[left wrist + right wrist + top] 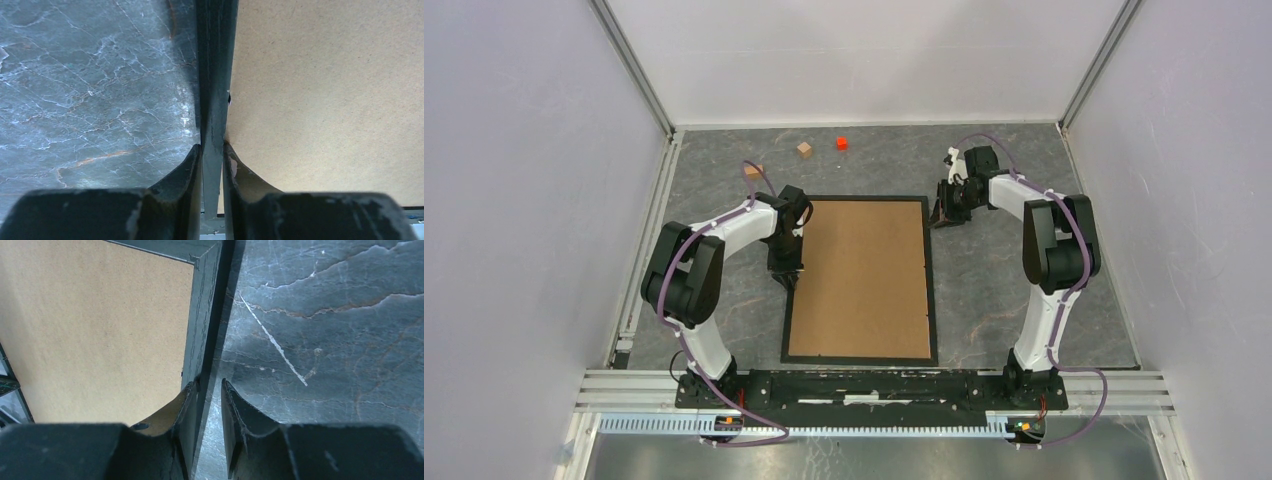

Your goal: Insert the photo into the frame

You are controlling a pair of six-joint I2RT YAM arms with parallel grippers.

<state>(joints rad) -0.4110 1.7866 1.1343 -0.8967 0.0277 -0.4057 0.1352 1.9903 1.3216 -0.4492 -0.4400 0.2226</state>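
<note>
You see the thin-edged black rectangular picture frame (860, 357) lying flat, brown backing (864, 275) up, mid-way across the grey marbled bench (1024, 290) between 3 pale walls (864, 60). Your left end effector (212, 147) pinches its left rail. Your right end effector (209, 384) stands slightly parted at its right rail.

A red cube (841, 142) sits near a wooden cube (804, 149) on the marbled table (984, 285).

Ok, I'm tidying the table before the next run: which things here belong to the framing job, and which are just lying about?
Job in hand:
the frame
brown backing board lying in it

Lying about, beyond the frame's far end:
wooden block
second wooden block
red block
</note>
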